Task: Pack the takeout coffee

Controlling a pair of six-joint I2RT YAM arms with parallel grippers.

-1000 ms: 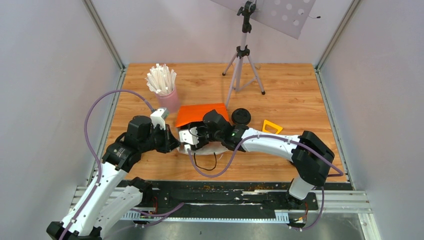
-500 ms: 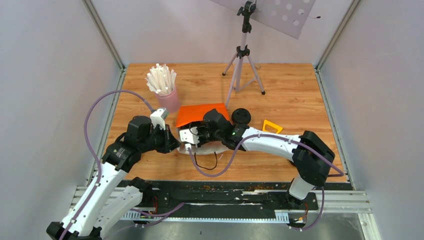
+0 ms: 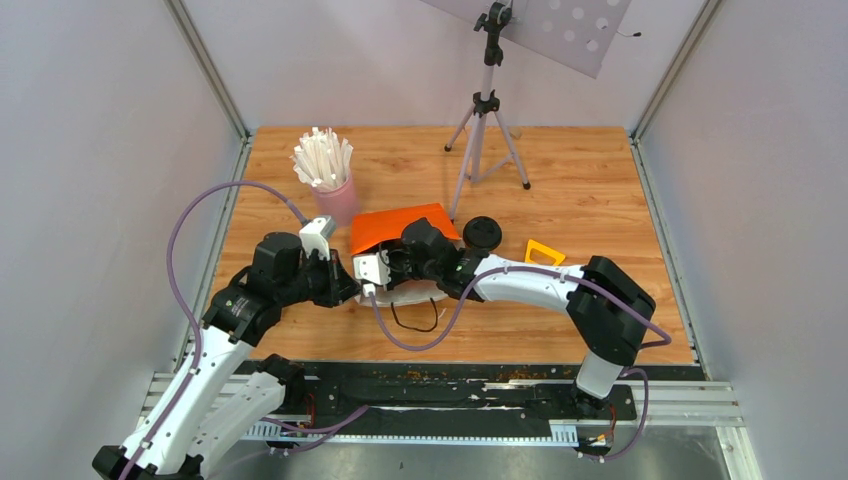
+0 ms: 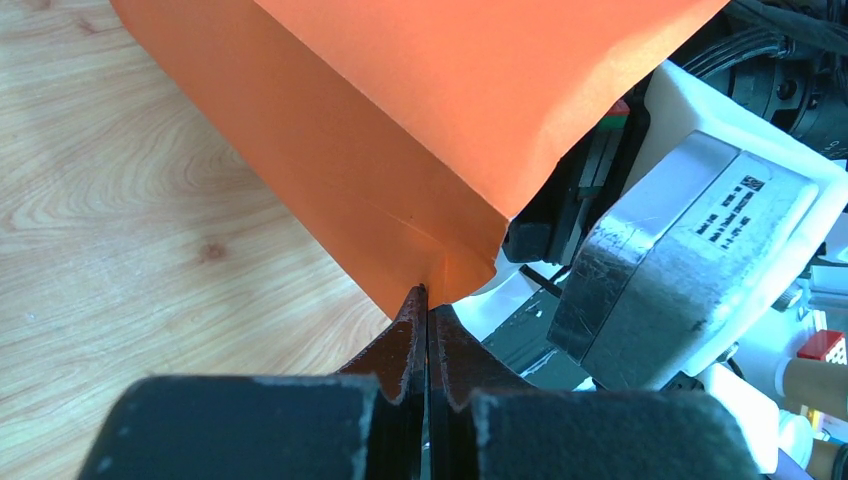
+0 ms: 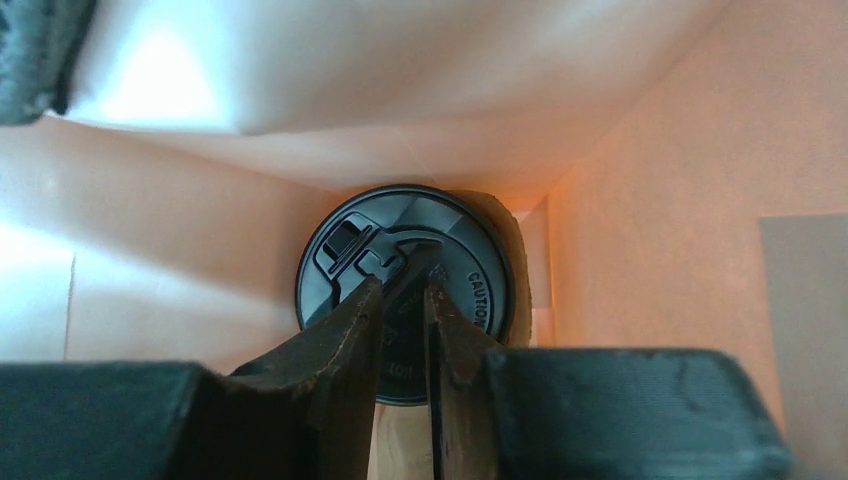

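One orange bag on tabletop: left jaws closed, pinching its corner; cup inside bag, right jaws at its black lid, narrow gap, grip unclear.

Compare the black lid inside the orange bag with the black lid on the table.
The bagged lid caps the kraft cup, walled in by the orange bag; the loose lid lies bare on the table. The right gripper reaches the first; the second lies untouched. Both are black and round.
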